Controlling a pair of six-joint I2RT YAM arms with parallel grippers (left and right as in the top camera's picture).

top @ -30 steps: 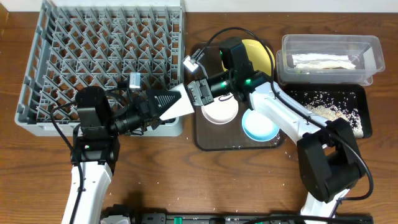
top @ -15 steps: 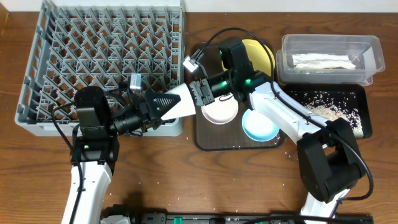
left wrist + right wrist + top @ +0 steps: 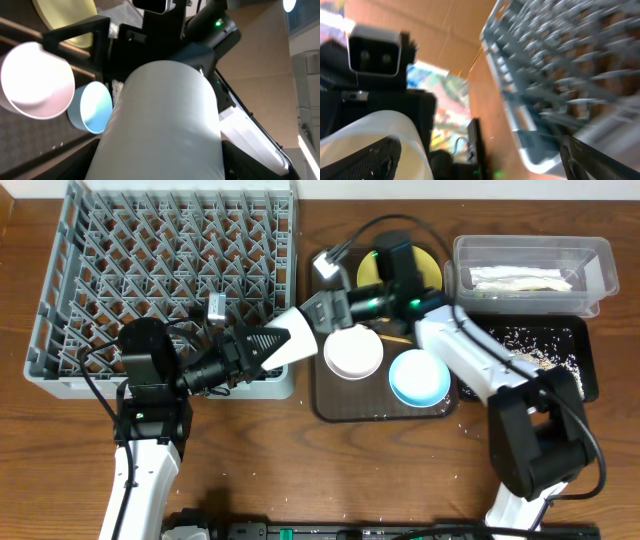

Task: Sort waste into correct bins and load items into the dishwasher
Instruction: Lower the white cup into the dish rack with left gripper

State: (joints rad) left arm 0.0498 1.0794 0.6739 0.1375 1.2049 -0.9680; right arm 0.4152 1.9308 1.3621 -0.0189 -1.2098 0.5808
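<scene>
My left gripper (image 3: 284, 343) is shut on the small white cup (image 3: 301, 331), held on its side over the gap between the grey dishwasher rack (image 3: 170, 270) and the brown tray (image 3: 380, 412). The cup (image 3: 165, 120) fills the left wrist view between both jaws. Just past the cup's end, my right gripper (image 3: 326, 308) stands open and holds nothing. In the right wrist view the cup (image 3: 370, 145) lies beside the left finger. On the tray sit the white bowl (image 3: 352, 353), the light blue bowl (image 3: 418, 378) and the partly hidden yellow plate (image 3: 428, 270).
A clear tub (image 3: 530, 250) at the right holds the crumpled wrapper (image 3: 520, 278). In front of it the black tray (image 3: 590, 365) carries loose rice (image 3: 525, 352). A few grains lie on the table near the front edge.
My right gripper has opened, let go of the cup and drawn back up and to the right. The left gripper keeps the cup in its jaws.
</scene>
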